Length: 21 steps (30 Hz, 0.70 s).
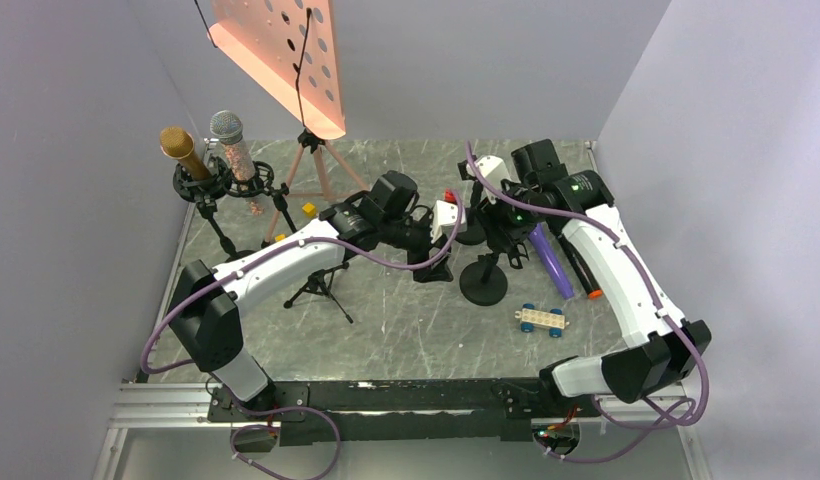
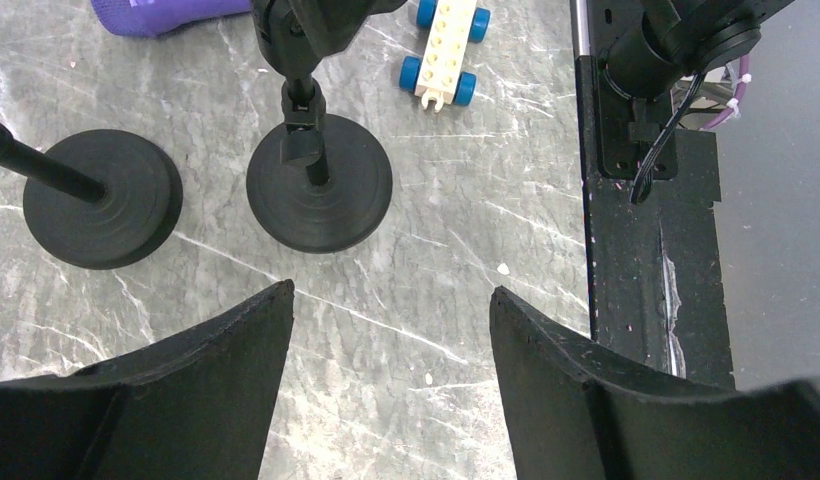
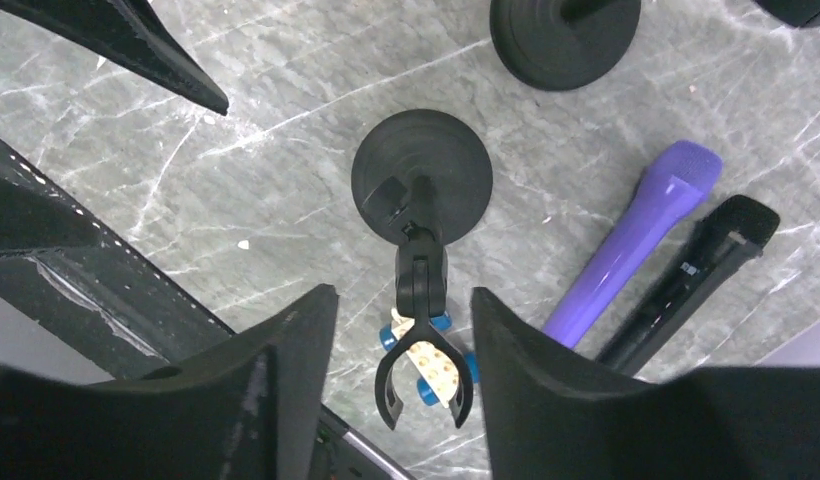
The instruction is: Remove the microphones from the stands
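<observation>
A purple microphone [image 1: 551,260] lies flat on the table, right of a black round-base stand [image 1: 483,281]. In the right wrist view the stand's clip [image 3: 423,375] is empty, with the purple microphone [image 3: 631,245] lying beside the base [image 3: 421,190]. My right gripper [image 3: 403,293] is open and empty above the stand, its fingers on either side of the clip; it also shows in the top view [image 1: 498,228]. My left gripper [image 2: 391,290] is open and empty over bare table near the same stand base [image 2: 319,180]; it shows in the top view [image 1: 448,222]. A gold microphone [image 1: 181,150] and a silver microphone [image 1: 231,140] sit in stands at the back left.
A black microphone [image 3: 686,285] lies next to the purple one. A second round stand base [image 2: 96,197] stands close by. A white toy car with blue wheels [image 1: 542,319] lies near the front. A tripod [image 1: 316,170] with a pink perforated board stands at the back.
</observation>
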### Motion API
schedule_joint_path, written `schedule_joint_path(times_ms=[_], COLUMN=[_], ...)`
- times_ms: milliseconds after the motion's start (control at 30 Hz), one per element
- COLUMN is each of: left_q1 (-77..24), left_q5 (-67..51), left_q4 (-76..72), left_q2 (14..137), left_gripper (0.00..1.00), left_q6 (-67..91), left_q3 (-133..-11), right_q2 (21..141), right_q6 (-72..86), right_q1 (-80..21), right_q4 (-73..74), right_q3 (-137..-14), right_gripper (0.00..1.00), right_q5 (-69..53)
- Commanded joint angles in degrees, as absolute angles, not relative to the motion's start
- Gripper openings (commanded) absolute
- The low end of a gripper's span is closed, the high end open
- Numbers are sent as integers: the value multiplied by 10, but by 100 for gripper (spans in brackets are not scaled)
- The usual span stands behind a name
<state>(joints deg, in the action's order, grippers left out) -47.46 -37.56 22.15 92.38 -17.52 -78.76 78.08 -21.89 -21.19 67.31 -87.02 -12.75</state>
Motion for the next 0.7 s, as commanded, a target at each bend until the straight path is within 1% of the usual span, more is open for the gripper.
schedule_joint_path(times_ms=[0, 33, 100, 133, 167, 200, 233, 300, 333, 400, 433, 467, 500, 600, 667], left_q1=[-481, -481, -482, -482, -482, -483, -484, -487, -488, -490, -490, -490, -490, -490, -490], left_q5=[-374, -373, -370, -370, -369, -368, -366, -362, -360, -356, -355, -354, -353, -352, -353], left_q4=[217, 217, 217, 217, 217, 217, 217, 218, 219, 220, 221, 222, 222, 223, 222], left_q2=[914, 913, 913, 912, 912, 912, 911, 910, 910, 909, 909, 909, 909, 909, 910], left_gripper=[75, 75, 75, 75, 75, 75, 74, 75, 74, 74, 74, 74, 74, 74, 74], left_q6=[-180, -180, -181, -181, -183, -184, -186, -191, -192, -197, -199, -200, -201, -201, -201], left_q3=[-809, -808, -807, -806, -806, -805, -805, -804, -804, -805, -805, -806, -806, -807, -807], right_q2=[774, 776, 776, 775, 773, 773, 773, 774, 774, 776, 776, 777, 777, 774, 773], right_q6=[-217, -217, -218, -219, -218, -217, -216, -213, -213, -212, -213, -216, -222, -240, -251], right_q1=[-210, -210, -210, -210, -210, -210, -210, -210, -210, -210, -210, -210, -210, -210, -210], right_q4=[702, 702, 696, 690, 685, 681, 677, 670, 668, 665, 666, 666, 668, 668, 662], right_q3=[-845, -836, -814, -802, -791, -780, -771, -755, -750, -748, -751, -755, -760, -765, -757], right_gripper=[51, 48, 38, 31, 20, 13, 8, 6, 7, 13, 19, 28, 34, 43, 45], right_q5=[-98, -98, -103, -106, -107, -111, -112, -115, -115, -113, -112, -111, -115, -122, -123])
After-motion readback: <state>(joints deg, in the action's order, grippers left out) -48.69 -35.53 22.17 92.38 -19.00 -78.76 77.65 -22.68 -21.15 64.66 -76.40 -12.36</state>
